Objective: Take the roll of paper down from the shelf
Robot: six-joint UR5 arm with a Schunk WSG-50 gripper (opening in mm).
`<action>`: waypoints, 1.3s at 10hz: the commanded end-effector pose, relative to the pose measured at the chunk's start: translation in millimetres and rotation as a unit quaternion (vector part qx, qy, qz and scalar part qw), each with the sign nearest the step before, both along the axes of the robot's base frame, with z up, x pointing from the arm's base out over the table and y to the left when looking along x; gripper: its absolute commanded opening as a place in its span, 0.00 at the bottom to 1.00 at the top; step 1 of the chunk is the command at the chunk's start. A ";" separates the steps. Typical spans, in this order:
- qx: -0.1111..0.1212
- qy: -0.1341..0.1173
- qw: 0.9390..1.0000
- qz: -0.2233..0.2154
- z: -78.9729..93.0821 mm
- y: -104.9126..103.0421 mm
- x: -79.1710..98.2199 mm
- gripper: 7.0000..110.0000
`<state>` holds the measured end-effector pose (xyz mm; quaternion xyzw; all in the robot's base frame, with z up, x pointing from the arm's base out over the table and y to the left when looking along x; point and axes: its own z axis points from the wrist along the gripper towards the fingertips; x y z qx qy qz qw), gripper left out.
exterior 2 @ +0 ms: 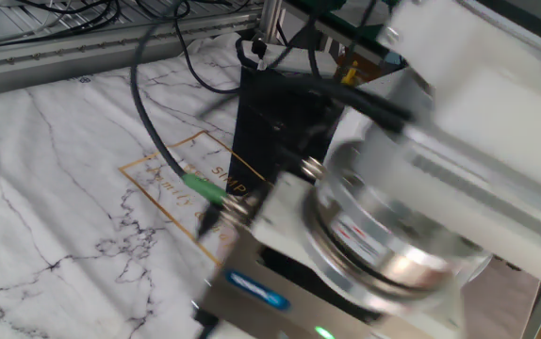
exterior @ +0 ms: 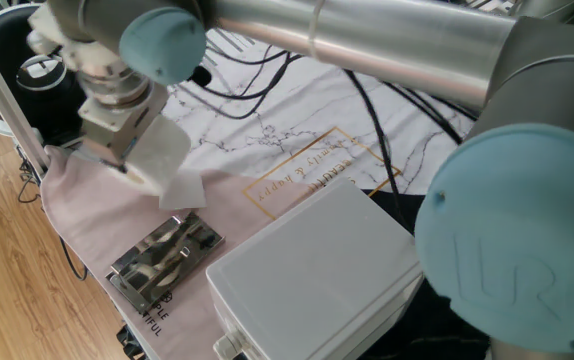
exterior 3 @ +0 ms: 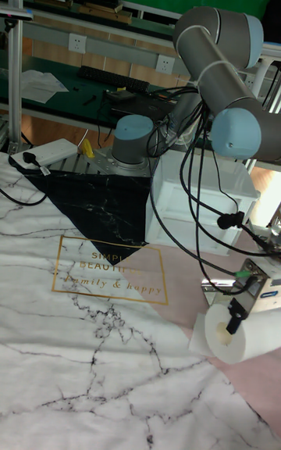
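The roll of paper (exterior: 167, 152) is white and soft, and it hangs just above the pink cloth, up and to the left of the shelf (exterior: 163, 258). The shelf is a flat chrome rack lying bare on the cloth near the table's front edge. My gripper (exterior: 127, 172) is shut on the roll from its left end. In the tall fixed view the roll of paper (exterior 3: 221, 341) faces the camera, with one dark finger (exterior 3: 232, 317) of my gripper (exterior 3: 232, 325) reaching into its core. The other fixed view shows only the blurred gripper body (exterior 2: 346, 235), and there the roll is hidden.
A big white plastic box (exterior: 312, 275) stands right of the shelf, also seen as the white box (exterior 3: 191, 212). The pink cloth (exterior: 87, 215) covers the near corner and marbled cloth (exterior: 267, 130) lies behind it. Cables (exterior: 387, 120) trail from the arm. A black bin (exterior: 17, 60) sits beyond the left edge.
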<state>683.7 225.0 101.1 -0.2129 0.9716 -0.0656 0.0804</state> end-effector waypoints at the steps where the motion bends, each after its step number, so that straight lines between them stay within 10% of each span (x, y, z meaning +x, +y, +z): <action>1: -0.002 -0.010 1.000 -0.005 -3.2 -48.3 7.2 0.57; 2: -0.016 -0.013 1.000 -0.019 -8.4 -64.0 3.8 0.57; 3: -0.030 -0.016 0.999 -0.036 -16.1 -83.4 -1.1 0.36; 5: -0.098 -0.010 0.995 -0.032 -24.8 -131.8 -16.0 0.36; 7: -0.060 -0.006 0.997 -0.042 -31.5 -113.7 -16.5 0.36; 8: -0.036 -0.005 0.998 -0.042 -28.4 -95.0 -11.1 0.57; 13: 0.011 0.005 0.994 -0.110 -32.3 -77.6 -18.8 0.57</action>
